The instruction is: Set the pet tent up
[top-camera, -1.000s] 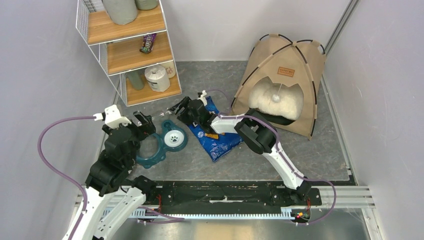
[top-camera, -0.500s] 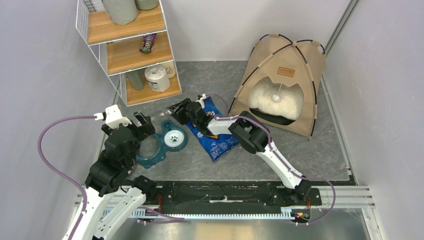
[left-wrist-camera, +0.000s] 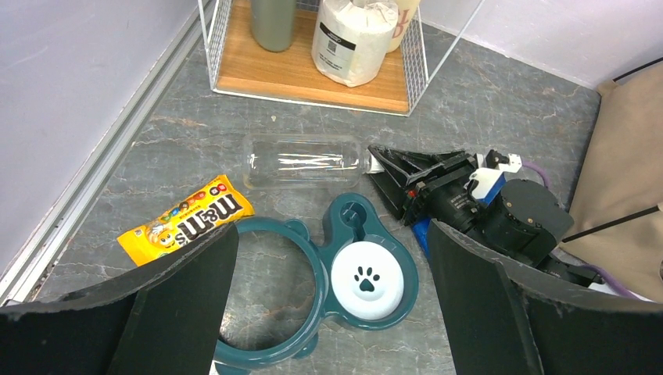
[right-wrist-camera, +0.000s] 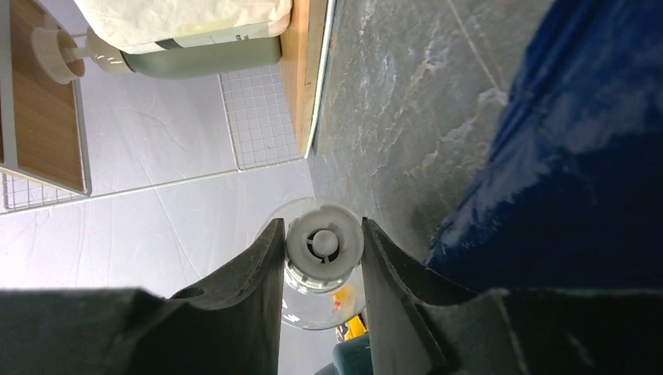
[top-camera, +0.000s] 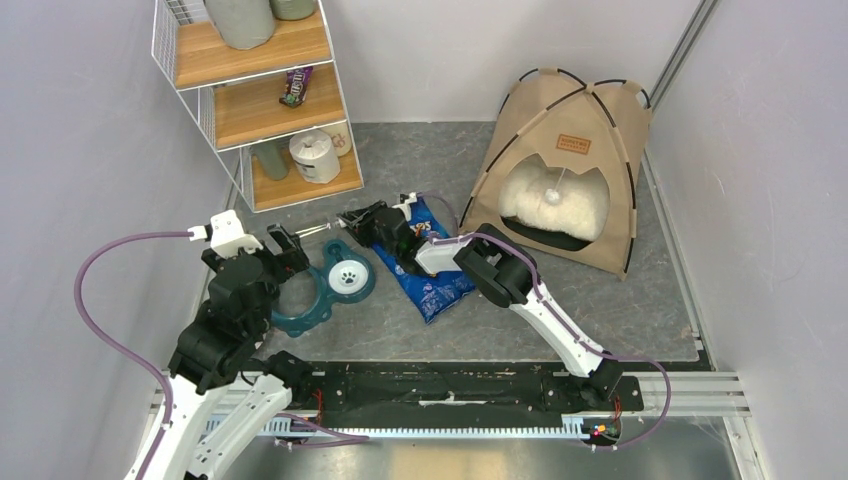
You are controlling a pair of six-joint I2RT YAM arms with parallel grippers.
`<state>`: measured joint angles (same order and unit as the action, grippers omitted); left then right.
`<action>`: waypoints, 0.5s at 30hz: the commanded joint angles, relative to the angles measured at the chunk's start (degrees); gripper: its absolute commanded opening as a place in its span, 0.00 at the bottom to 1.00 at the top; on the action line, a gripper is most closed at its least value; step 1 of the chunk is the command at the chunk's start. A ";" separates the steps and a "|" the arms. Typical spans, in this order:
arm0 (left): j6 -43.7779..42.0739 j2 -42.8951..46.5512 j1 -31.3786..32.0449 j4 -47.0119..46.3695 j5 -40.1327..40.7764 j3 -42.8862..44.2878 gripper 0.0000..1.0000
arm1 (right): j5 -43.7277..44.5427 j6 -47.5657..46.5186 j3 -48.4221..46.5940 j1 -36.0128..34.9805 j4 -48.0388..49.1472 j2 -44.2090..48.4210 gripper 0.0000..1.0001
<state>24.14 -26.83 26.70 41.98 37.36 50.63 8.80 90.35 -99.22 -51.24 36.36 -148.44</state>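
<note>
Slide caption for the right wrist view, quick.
Right gripper brackets the white cap of a clear bottle, blue bag at right, shelf behind.

The top external camera is looking down from above and behind the arm bases, which are sitting at its bottom edge. It is taking in the whole surface [top-camera: 620, 300] from far off, with the shelf rack [top-camera: 250, 115] at upper left and the pet tent [top-camera: 600, 130] at upper right.

The left wrist camera is riding at mid height. It is facing forward and down between the fingers of the left tool [left-wrist-camera: 330, 234] toward the clear bottle [left-wrist-camera: 305, 160], the bowl stand [left-wrist-camera: 313, 258] and the right tool [left-wrist-camera: 383, 168]. The top view is sharing all three.

The right wrist camera is sitting low and rolled sideways. It is pointing along the surface, very close to the bottle's cap [right-wrist-camera: 322, 244].
</note>
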 commanded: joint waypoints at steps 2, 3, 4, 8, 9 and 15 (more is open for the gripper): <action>-1.55 0.68 -0.30 0.62 0.27 1.78 0.96 | 4.20 3.98 3.42 0.16 6.58 4.58 0.11; -1.47 0.80 -0.26 0.72 0.02 1.84 0.96 | 4.18 5.00 4.01 0.26 8.26 4.94 0.09; -1.41 0.75 -0.32 0.74 -0.23 1.84 0.96 | 4.14 5.58 4.56 0.34 9.77 5.36 0.08; -0.99 0.92 -0.33 0.74 -1.87 2.01 0.96 | 2.97 6.25 6.70 0.58 14.24 8.34 0.04; -0.86 0.98 -0.33 0.75 -2.40 2.10 0.96 | 2.76 6.05 7.32 0.53 14.61 9.33 0.04; -0.76 1.24 -0.33 0.83 -5.57 3.82 0.96 | 2.45 4.97 11.22 0.23 16.76 14.76 0.02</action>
<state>24.16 -26.30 26.70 43.31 34.33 51.18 10.31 94.96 -89.76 -50.98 46.78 -141.25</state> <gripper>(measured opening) 0.960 0.428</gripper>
